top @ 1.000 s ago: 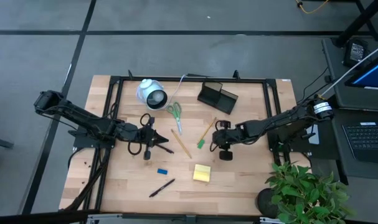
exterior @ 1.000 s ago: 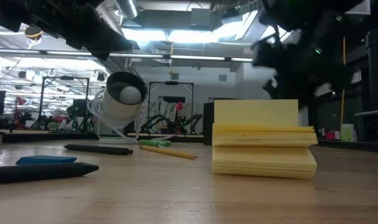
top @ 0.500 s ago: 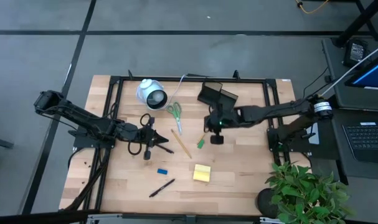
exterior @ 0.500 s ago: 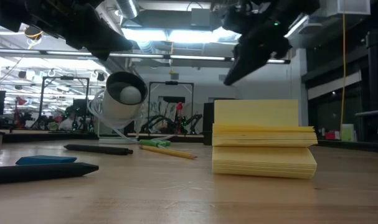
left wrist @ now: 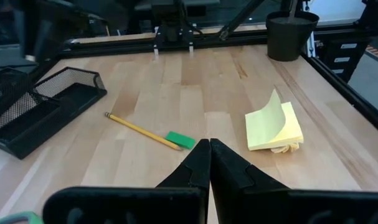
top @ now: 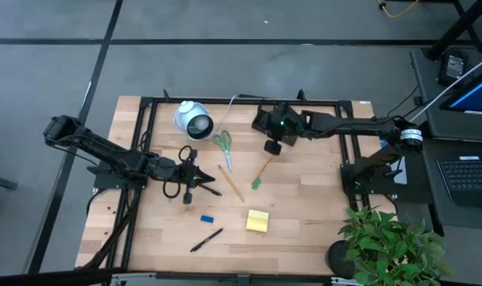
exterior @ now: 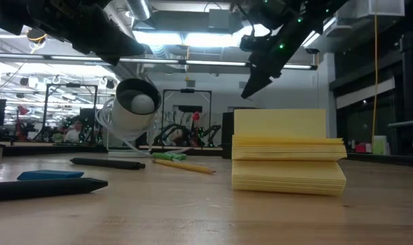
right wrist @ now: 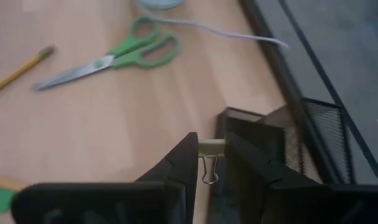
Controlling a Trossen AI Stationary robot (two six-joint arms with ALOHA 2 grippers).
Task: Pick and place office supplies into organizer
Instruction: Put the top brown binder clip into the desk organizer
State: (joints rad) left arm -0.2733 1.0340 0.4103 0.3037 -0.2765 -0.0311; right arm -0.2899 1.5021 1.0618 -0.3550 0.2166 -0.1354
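My right gripper (top: 272, 148) hangs over the table's far middle, just in front of the black mesh organizer (top: 277, 122), and is shut on a small pale binder clip (right wrist: 210, 149). Green-handled scissors (top: 222, 147) lie left of it. A pencil with a green eraser by its point and a second pencil (top: 231, 183) lie mid-table. The yellow sticky pad (top: 257, 221), blue eraser (top: 206, 218) and a black pen (top: 206, 239) lie nearer the front. My left gripper (top: 199, 181) waits left of centre, shut and holding nothing. My right gripper pinches the binder clip's pale body (right wrist: 212, 148) between its two fingers. The fingers slant down toward the table's far left. The clip's wire handles (right wrist: 207, 173) stick out past the fingers. The clip is lifted clear of the table, beside the organizer's near wall (right wrist: 251, 124).
A white round device (top: 193, 121) with a white cable stands at the far left of the work area. A black frame (top: 153, 105) borders the table. Bare wood lies between the pencils and the table's right edge.
My right gripper has swung from mid-table toward the far edge and a little left, rising as it went, and has kept the clip between its fingers. It now hangs beside the organizer.
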